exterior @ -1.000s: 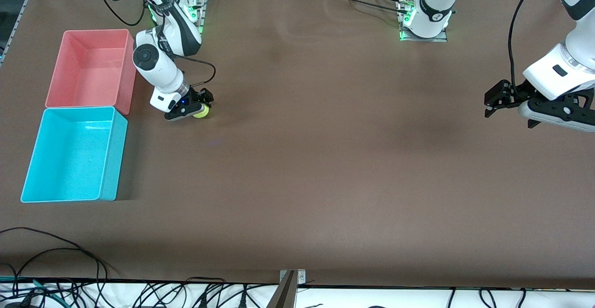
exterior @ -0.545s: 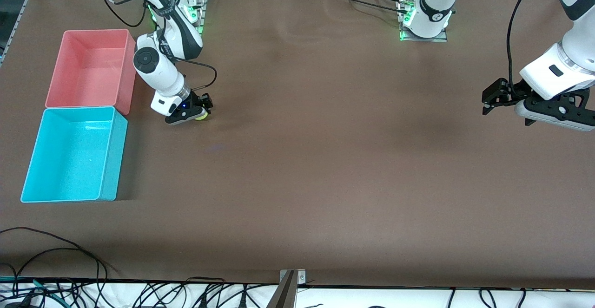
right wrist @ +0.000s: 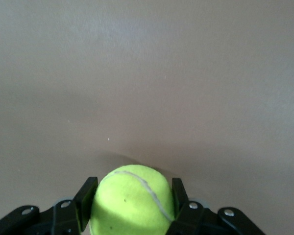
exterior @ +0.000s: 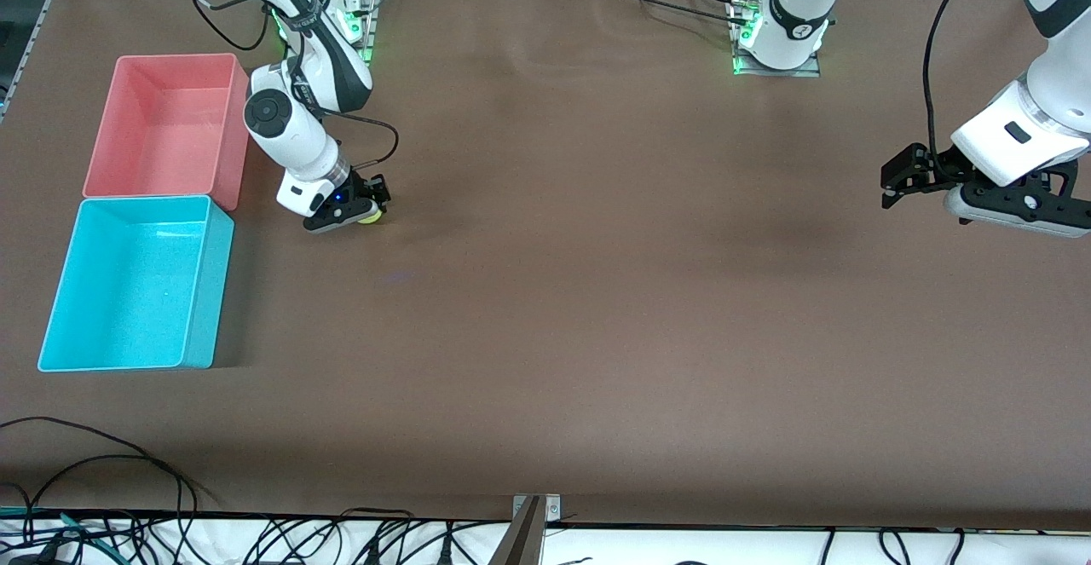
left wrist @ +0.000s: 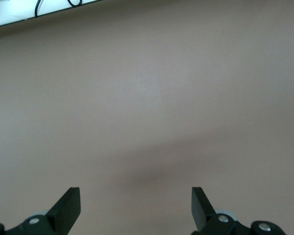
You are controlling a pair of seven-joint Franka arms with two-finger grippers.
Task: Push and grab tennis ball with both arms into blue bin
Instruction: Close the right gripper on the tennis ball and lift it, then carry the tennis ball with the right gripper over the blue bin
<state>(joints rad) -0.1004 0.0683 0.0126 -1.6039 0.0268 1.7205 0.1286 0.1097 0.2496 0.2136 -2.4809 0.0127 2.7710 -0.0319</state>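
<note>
Since a second ago: right gripper (exterior: 368, 210) has clamped onto the tennis ball (exterior: 371, 215); left gripper (exterior: 891, 190) has drifted slightly toward the base edge. Brown table (exterior: 597, 309), matte, one faint seam; cables along the camera-side edge. Blue bin (exterior: 198, 292) near the right arm's end, pink bin (exterior: 223, 122) touching it. Ball on the table beside the bins. Left gripper (left wrist: 136, 205) waits, jaws spread wide.

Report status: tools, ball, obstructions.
Right tool shut on fuzzy yellow-green tennis ball, beside pink plastic bin. Left tool open, waiting. Light cyan-blue rectangular bin unobstructed.
</note>
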